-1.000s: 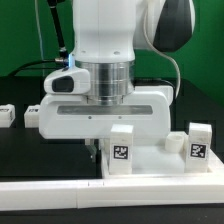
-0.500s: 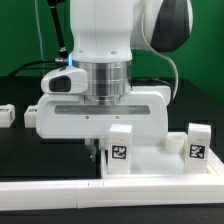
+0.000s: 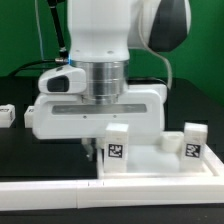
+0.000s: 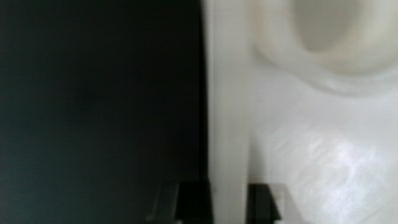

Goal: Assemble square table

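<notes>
The white square table top (image 3: 150,166) lies at the exterior view's right, with white tagged leg blocks (image 3: 117,146) (image 3: 194,141) standing upright on it. My gripper (image 3: 91,152) reaches straight down at the top's left edge. In the wrist view my gripper (image 4: 228,200) straddles the raised rim (image 4: 228,100), one dark finger (image 4: 191,202) outside over the black table and the other finger (image 4: 263,202) inside the tray. The jaws are shut on the rim. A round socket (image 4: 331,40) shows in the top's surface.
Two loose white leg blocks (image 3: 5,114) (image 3: 30,117) lie at the exterior view's left behind my hand. The long white bar fence (image 3: 50,196) runs along the near edge. The table mat (image 3: 40,155) is black.
My arm has shifted toward the exterior view's left and a little away, and the table top with its leg blocks has moved with it.
</notes>
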{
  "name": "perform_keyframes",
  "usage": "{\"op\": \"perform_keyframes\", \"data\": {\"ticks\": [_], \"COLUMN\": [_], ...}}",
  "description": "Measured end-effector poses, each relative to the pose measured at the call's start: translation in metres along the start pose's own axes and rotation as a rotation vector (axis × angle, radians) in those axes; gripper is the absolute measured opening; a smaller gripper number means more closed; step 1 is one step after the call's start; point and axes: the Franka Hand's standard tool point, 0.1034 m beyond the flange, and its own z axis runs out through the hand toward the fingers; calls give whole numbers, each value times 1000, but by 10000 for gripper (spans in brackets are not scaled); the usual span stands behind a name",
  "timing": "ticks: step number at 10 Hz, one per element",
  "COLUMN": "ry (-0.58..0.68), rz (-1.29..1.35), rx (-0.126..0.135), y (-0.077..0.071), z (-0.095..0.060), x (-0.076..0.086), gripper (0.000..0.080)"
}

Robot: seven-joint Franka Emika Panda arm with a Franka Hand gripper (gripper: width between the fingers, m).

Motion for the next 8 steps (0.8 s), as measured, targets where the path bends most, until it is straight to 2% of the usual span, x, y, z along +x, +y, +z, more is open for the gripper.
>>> {"op": "perform_keyframes", "data": {"ticks": [1, 3, 6, 7, 8], "ry": [-4, 10, 3, -2, 6], "rz": [-35, -189, -340, -457, -634], "rx": [-2, -13, -22, -33, -63], "y": [13, 26, 29, 29, 21], "z": [-1, -2, -2, -2, 0], "x": [-5, -4, -4, -3, 5], "gripper": [54, 54, 54, 54, 54]}}
